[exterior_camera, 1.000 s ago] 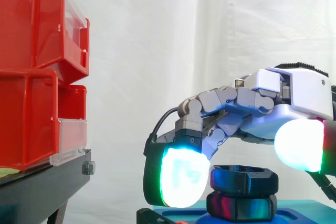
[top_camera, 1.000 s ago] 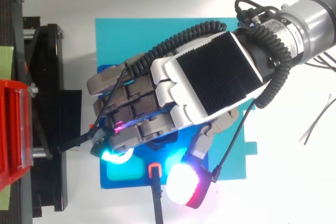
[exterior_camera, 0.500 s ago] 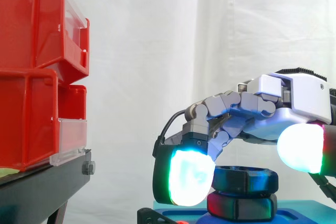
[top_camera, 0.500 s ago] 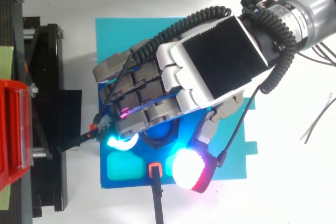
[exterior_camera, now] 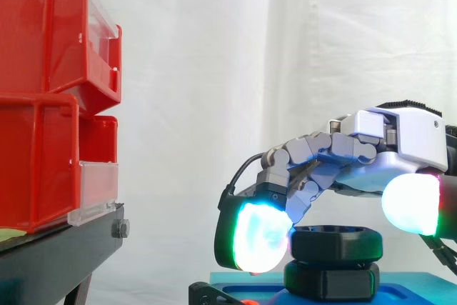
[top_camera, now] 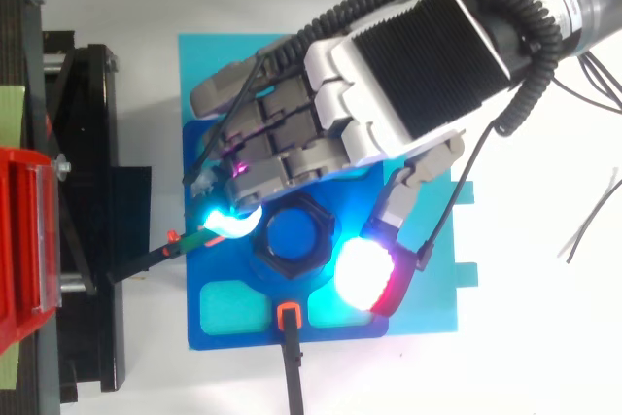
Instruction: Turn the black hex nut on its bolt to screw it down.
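Red bins on the black stand sat at far left, well apart from the work and not involved. The blue fixture plate was just right of the stand. It held the bolt upright so the nut could spin without the base turning.

The black hex nut sat on the bolt, just above a second black hex piece. My read is there was little thread left to run.

The hand was curled over the nut from the upper right in the top view, palm down. One cyan fingertip was at the nut's left flank and the white-red thumb pad at its right. From above, that looked like a pinch across opposite flats, the grip you'd want for torque. But the thumb was clear of the nut in the side view, up and to the right of the nut's top edge.

The wrist was level and the arm came in from the right.
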You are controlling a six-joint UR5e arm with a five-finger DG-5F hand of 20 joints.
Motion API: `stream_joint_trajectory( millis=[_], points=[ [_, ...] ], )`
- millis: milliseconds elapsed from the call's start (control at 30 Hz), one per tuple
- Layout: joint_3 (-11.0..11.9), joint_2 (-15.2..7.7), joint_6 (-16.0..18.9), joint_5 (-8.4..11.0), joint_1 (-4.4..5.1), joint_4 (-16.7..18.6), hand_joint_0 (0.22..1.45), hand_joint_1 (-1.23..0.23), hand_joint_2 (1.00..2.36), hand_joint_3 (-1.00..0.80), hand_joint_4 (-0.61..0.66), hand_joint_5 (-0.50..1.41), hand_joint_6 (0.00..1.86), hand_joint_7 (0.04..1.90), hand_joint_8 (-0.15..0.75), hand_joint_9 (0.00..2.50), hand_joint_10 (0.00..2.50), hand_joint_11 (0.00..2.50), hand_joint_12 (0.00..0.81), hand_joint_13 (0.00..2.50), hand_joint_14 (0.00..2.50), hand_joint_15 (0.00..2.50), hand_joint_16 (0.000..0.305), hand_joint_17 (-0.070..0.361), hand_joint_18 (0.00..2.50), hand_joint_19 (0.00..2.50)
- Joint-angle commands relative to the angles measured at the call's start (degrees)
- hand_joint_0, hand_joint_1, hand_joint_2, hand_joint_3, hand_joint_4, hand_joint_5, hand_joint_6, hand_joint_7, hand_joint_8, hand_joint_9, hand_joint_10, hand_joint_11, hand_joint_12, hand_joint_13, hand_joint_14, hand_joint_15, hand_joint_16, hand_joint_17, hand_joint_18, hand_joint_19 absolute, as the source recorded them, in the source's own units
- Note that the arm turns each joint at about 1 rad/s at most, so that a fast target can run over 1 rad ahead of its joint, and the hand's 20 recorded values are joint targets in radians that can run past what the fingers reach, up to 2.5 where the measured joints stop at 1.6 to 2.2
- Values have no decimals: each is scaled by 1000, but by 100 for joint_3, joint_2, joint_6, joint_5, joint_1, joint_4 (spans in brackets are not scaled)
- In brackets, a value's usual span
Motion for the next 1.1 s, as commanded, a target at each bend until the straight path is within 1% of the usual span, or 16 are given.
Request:
stream_joint_trajectory(
  millis=[0,33,67,133,233,367,433,533,600,633,767,867,900,1000,1033,1067],
  points=[
    [2,0,32,-92,-79,27,465,-316,1000,-500,151,-143,678,997,255,822,11,322,280,762,13,282,35,78,494,256],
    [2,0,59,-154,-132,36,465,-316,1000,-500,151,-143,678,999,256,820,12,325,280,763,11,283,35,78,494,256],
    [2,0,59,-163,-140,45,465,-316,1000,-500,154,-143,678,1000,254,821,12,326,281,763,11,287,35,78,495,253],
    [2,0,59,-242,-211,71,465,-315,1000,-500,157,-143,676,1004,255,821,12,322,280,768,12,291,35,78,495,253],
    [2,0,68,-303,-255,97,464,-314,1000,-500,154,-143,673,1002,255,820,12,322,281,766,11,283,35,78,494,253],
    [2,0,94,-356,-307,247,464,-313,1000,-500,156,-142,672,1001,255,820,12,321,280,766,13,282,35,78,494,256],
    [2,0,173,-409,-343,370,465,-313,1000,-500,150,-142,670,1005,254,820,12,326,281,766,13,286,35,78,496,253],
    [2,0,314,-426,-351,475,465,-312,1000,-500,153,-141,665,1011,255,820,12,322,281,765,11,287,35,78,496,263],
    [2,0,437,-426,-343,598,465,-312,1000,-500,153,-139,655,1022,256,819,12,329,280,766,12,291,35,78,497,259],
    [2,0,516,-417,-316,712,464,-313,1000,-500,155,-139,651,1026,253,819,11,318,281,768,11,284,35,78,497,262],
    [10,0,753,-400,-272,1099,464,-311,1000,-500,162,-135,626,1057,254,819,12,326,281,767,11,291,35,79,501,258],
    [19,0,859,-391,-237,1301,464,-310,1000,-500,166,-130,597,1093,254,820,12,319,280,768,11,287,35,78,500,262],
    [19,0,894,-382,-220,1389,464,-310,1000,-500,168,-124,567,1137,254,819,12,319,281,768,11,284,35,79,500,262],
    [19,0,920,-303,-158,1477,464,-309,1000,-500,168,-118,535,1181,253,822,12,324,281,766,12,292,35,79,498,269],
    [19,0,920,-303,-158,1477,464,-309,1000,-500,167,-115,519,1198,253,821,12,316,280,766,11,290,35,79,497,270],
    [19,0,920,-242,-140,1477,464,-310,1000,-500,174,-114,516,1201,253,820,12,324,281,766,12,294,35,79,497,269]
  ],
)
